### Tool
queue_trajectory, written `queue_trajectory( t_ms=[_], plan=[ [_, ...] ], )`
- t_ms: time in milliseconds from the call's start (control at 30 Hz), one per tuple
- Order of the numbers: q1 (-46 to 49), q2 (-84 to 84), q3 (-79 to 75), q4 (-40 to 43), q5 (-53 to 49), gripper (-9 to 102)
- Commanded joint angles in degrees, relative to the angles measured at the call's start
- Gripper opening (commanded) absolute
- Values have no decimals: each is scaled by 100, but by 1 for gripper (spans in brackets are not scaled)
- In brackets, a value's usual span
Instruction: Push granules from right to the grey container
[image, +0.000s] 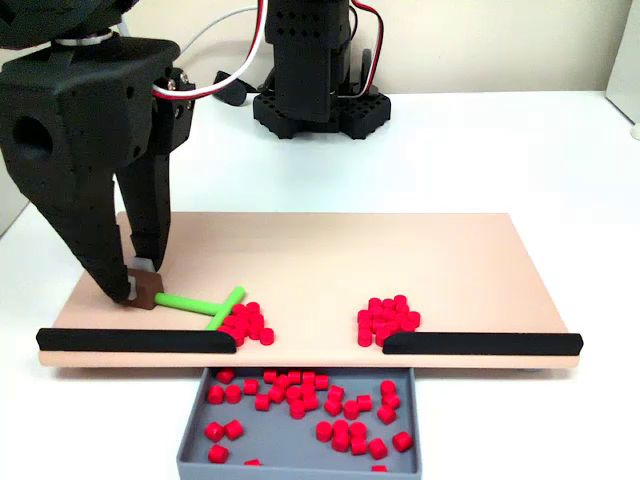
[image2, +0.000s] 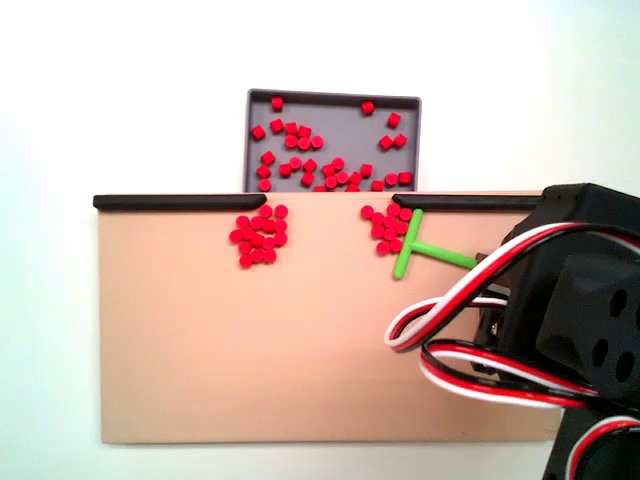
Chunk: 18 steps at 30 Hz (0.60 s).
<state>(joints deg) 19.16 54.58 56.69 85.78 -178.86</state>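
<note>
A fixed view facing the arm, nearest first: the grey container (image: 196, 447) sits against the front edge of the tan board (image: 330, 255), below the gap between 2 black strips, one at left (image: 135, 340) and one at right (image: 480, 343). Many red granules (image: 300, 392) lie scattered inside it. On the board, 1 small pile of granules (image: 249, 324) touches the inner end of the left strip, and a 2nd pile (image: 385, 319) sits by the inner end of the right strip. The crossbar of the green T-shaped stick (image: 205, 304) rests against the left pile. The gripper (image: 138, 283) is clamped on a brown block (image: 146, 290) at the stick's far end, low on the board at left. The arm's base (image: 318, 105) stands behind the board on the white table (image: 480, 150).

In the other fixed view, from behind the arm, the stick (image2: 420, 252) lies at right and red, white and black cables (image2: 470, 330) cross the foreground.
</note>
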Motion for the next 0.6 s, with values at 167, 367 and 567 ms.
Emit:
queue_trajectory(
  t_ms=[167,367,567],
  plan=[
    [-114,220,9,18,141,0],
    [-123,229,18,26,185,0],
    [-123,281,88,26,220,0]
  ],
)
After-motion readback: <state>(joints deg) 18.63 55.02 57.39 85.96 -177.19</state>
